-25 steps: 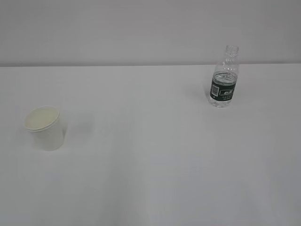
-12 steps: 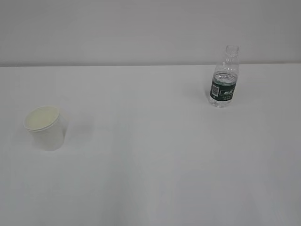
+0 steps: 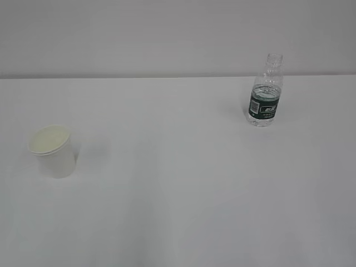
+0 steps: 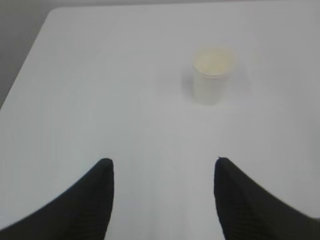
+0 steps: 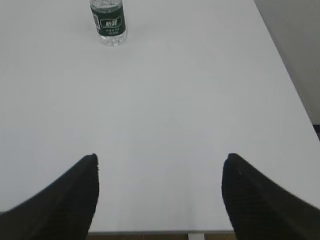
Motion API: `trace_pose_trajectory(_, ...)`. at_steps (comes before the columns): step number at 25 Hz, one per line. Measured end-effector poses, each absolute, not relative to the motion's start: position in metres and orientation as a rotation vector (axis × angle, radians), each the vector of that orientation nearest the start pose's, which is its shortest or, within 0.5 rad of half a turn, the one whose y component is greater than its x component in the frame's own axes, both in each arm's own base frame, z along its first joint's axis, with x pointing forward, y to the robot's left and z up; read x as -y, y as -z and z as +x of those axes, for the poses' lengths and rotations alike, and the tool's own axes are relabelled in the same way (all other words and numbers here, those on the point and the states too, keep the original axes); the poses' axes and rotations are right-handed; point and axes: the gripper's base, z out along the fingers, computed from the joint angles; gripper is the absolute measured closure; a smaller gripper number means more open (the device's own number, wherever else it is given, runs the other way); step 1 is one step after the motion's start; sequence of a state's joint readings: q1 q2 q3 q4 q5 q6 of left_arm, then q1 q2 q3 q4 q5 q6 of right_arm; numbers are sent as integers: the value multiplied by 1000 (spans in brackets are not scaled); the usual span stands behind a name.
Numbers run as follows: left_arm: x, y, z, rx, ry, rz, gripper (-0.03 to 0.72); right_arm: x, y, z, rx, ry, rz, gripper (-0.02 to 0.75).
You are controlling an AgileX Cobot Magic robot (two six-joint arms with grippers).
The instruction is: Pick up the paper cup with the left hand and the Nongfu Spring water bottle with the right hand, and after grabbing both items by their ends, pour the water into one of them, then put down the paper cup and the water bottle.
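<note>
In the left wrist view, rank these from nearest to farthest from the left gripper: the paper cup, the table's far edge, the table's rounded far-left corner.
1. The paper cup, upright ahead of the left gripper and slightly right of it.
2. The table's far edge and its rounded far-left corner both lie beyond the cup; which is nearer is too close to call.

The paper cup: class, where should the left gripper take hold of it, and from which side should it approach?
The paper cup stands upright, mouth open, well apart from the bottle on the table. Probably best gripped across its side wall below the rolled rim, approaching level from the near side, where the open left gripper already faces it. The tapered wall narrows downward, so a higher hold should slip less.
</note>
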State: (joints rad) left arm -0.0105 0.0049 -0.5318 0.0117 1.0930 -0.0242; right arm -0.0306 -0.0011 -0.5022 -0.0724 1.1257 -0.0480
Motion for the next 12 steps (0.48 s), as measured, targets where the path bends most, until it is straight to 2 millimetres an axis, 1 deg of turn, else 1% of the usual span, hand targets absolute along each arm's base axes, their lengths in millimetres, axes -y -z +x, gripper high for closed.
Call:
trace_pose_trajectory(4,2,-303,-8,-1901,62,-12,231,2,-287,-5,-1974,92,-16,165)
trace_pose_trajectory(6,4,-312,-4,-1849,86,-14,236,0,-293,1,-1935,52,-17,165)
trace_pose_trajectory(9,4,-324,12,-1843,92,-18,237,-2,-299,16,-1917,5,-12,165)
trace_pose_trajectory(12,4,-334,32,-1824,96,-25,238,-6,-307,32,-1884,-66,7,165)
